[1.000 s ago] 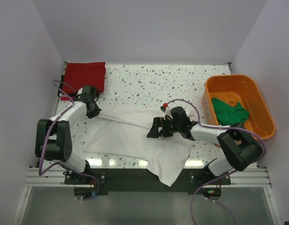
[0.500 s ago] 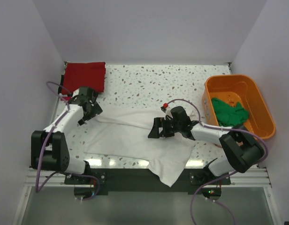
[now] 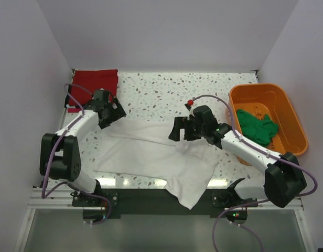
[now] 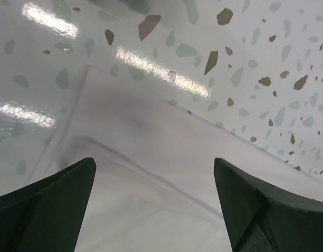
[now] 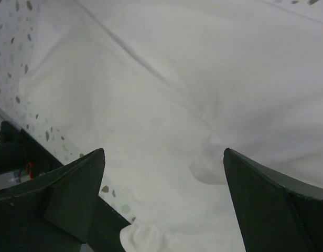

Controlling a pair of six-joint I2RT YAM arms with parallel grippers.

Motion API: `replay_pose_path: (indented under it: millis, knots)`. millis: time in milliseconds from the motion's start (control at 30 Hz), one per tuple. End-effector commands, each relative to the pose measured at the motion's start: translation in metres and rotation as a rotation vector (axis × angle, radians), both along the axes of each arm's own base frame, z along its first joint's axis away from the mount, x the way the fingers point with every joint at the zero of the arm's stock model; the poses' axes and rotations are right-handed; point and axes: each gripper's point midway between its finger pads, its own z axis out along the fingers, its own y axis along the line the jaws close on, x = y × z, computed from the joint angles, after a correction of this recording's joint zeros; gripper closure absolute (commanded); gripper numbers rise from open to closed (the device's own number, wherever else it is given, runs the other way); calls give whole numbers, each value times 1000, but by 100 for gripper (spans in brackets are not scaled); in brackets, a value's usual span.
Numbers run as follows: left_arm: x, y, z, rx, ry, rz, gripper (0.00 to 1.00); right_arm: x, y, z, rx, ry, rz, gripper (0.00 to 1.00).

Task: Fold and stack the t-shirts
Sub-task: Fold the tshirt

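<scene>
Worktop (image 3: 161, 89): white shirt (image 3: 146, 152) is spread and rumpled across lower centre, one corner hanging off the bottom edge. Orange tub (image 3: 256, 88) at right. Red shirt (image 3: 93, 84) folded, upper left. Green shirt (image 3: 257, 126) bunched in the tub. Left pincer (image 3: 115, 113) is wide open and empty over the white shirt's upper-left edge. Right pincer (image 3: 174, 131) also gapes, holding nothing, above mid-cloth. Looks like the first fold. Suggest: smooth wrinkles first, pinch one edge at both ends, lift together, lay over without dragging.
</scene>
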Motion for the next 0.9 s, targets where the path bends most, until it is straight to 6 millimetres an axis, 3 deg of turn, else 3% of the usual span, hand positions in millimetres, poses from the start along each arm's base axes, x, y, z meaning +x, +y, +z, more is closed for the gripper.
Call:
replay_pose_path:
  millis: [0,100,300,600,700,867]
  knots:
    - [25,-19,-7,-52,-40,-88,0,17,-45,-26,-230,57,-187,1]
    - [26,-17,-27,-40,5,-81,0,30,-56,-25,-235,72,-231,1]
    - [16,-5,-56,10,71,-53,0,42,-75,-56,-259,135,-264,1]
    - [3,18,-74,73,136,11,0,15,-125,-104,-440,248,-361,1]
    - [1,22,-78,75,149,21,0,11,-123,-114,-447,248,-294,1]
    - [3,18,-83,50,150,8,0,31,-116,-117,-466,203,-230,1]
